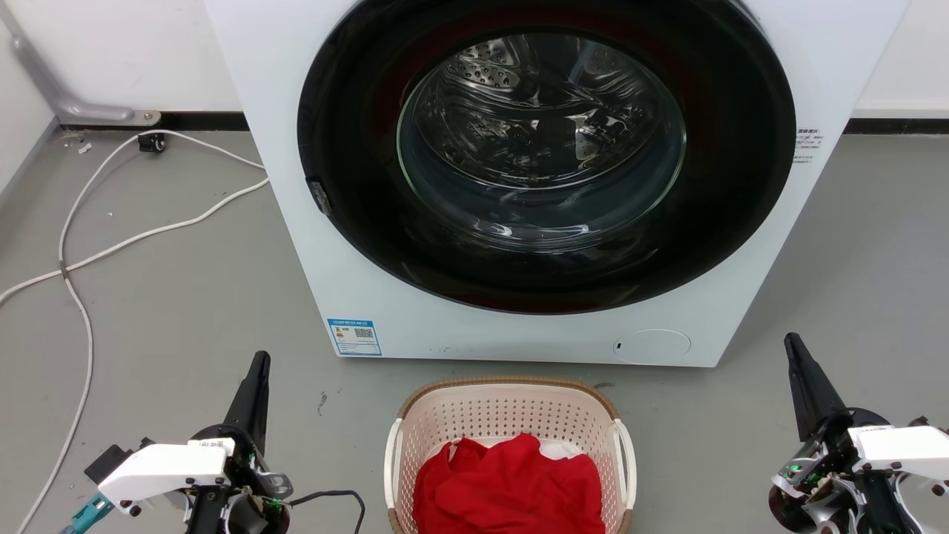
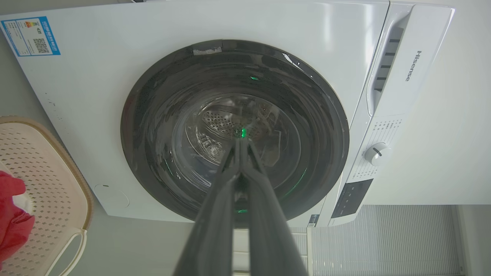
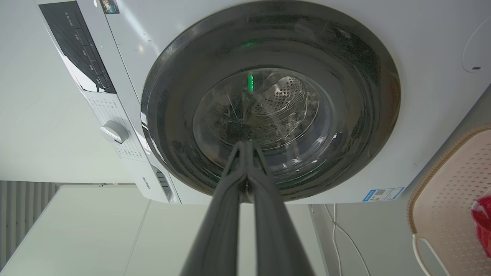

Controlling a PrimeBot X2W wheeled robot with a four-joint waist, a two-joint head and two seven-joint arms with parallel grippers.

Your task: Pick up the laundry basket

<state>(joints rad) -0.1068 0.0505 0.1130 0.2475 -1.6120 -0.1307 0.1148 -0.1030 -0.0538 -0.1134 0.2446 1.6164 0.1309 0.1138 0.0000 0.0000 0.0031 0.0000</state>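
Floor [image 1: 185, 297] bears the laundry basket [image 1: 511, 408], washing machine [image 1: 519, 334] behind. Left gripper [image 1: 261, 360], right gripper [image 1: 792, 343] flank it, fingers closed, empty.

Head looks down, both wrists face the washer [image 2: 96, 88]; all share the laundry basket [image 1: 511, 414].

Bright, even light; glare on door glass [image 1: 541, 141]; wrist-view edges seemingly warped.

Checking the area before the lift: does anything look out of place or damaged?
Nothing is spilled or tipped; the laundry basket stands upright before the washing machine, red cloth inside. A loose white cable snakes over the floor at the left, and a grey patch, perhaps tape, sits on the door's dark rim.
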